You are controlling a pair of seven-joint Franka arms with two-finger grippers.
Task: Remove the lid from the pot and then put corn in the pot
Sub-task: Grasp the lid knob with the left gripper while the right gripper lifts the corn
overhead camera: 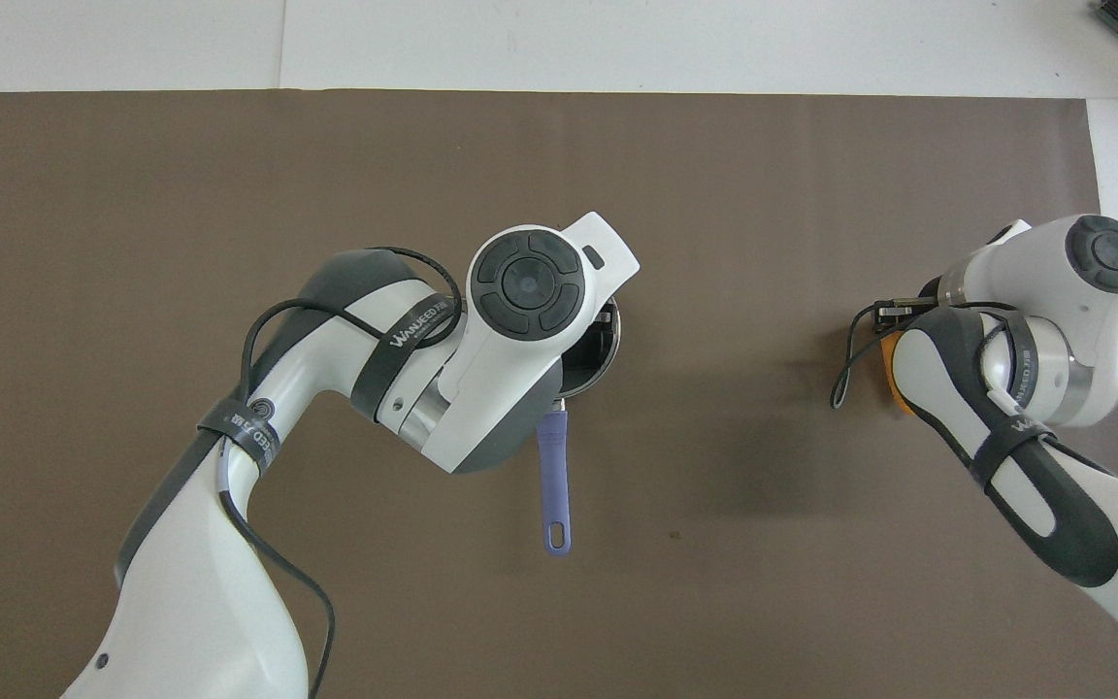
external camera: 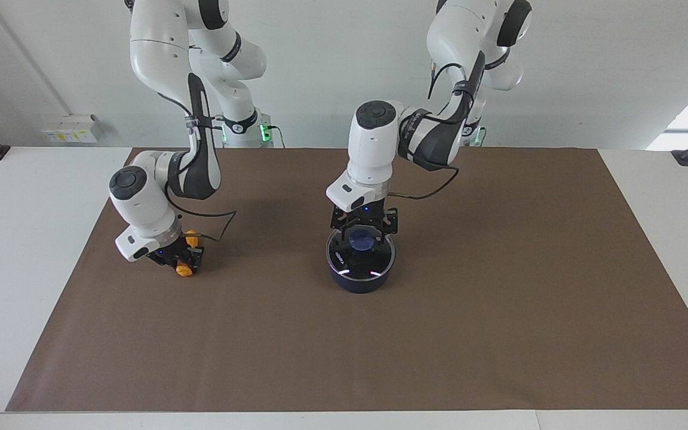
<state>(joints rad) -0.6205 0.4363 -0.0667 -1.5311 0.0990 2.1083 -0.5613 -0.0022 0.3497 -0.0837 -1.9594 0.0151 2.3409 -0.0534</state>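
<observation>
The pot (external camera: 361, 278) stood at the facing view's centre on the brown surface (external camera: 499, 310), the lid (external camera: 361, 255) on it. The left claw (external camera: 365, 230) hung spread wide around the lid's knob. At middle left, the right claw (external camera: 184, 258) was clamped on the corn (external camera: 186, 270).

White table (external camera: 33, 251) under brown mat (external camera: 439, 334), bearing pot (external camera: 361, 280), corn (external camera: 185, 270).
</observation>
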